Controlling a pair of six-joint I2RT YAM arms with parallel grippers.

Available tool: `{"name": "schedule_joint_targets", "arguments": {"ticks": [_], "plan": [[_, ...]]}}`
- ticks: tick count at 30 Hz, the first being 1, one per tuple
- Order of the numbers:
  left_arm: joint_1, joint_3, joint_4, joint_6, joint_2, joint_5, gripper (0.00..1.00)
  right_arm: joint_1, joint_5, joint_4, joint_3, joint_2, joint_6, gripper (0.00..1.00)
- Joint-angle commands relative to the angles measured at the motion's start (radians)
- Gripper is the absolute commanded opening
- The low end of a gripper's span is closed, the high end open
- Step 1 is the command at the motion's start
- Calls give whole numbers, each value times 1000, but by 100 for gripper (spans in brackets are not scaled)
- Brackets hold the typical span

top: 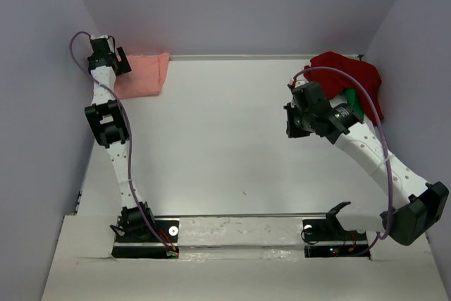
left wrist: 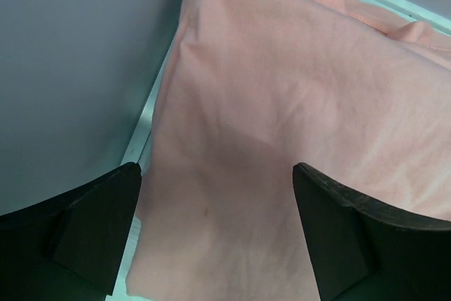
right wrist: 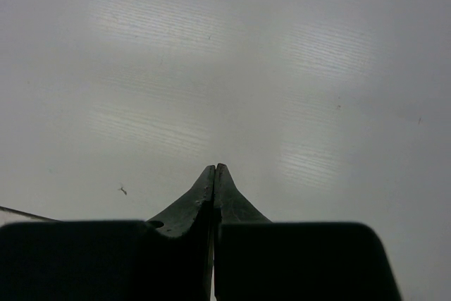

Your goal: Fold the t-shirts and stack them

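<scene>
White counter [top: 225, 139] carries the folded salmon-pink cloth t-shirt [left wrist: 282, 103] at its far-left corner under the released left end effector [left wrist: 216, 170], which could snag and unfold it on lifting, while the right end effector [right wrist: 213, 174] is clenched empty.

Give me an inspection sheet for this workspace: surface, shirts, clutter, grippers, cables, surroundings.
Surface: white table, a few small specks.
Job's things: salmon-pink t-shirt folded in the far left corner; dark red t-shirt heaped far right, over a partly hidden green t-shirt.
Clutter: nothing seen.
Grippers: left gripper open above the salmon-pink t-shirt; right gripper shut, empty, over the table.
Cables: purple cable along each arm.
Surroundings: plain grey walls on three sides.
</scene>
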Motion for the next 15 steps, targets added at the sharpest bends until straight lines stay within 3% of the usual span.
{"name": "schedule_joint_targets", "arguments": {"ticks": [1,6,12,15], "plan": [[-52,-41,31,5,-202,-39,99,6,-12,63,-27,-4,-7,0],[-170,-76,-32,16,-353,-115,99,6,-14,166,-73,30,-5,0],[-325,-265,-25,22,-658,-224,99,6,-76,259,-70,124,18,0],[-325,-314,-65,-18,-758,-217,99,6,-110,276,-53,157,14,0]]}}
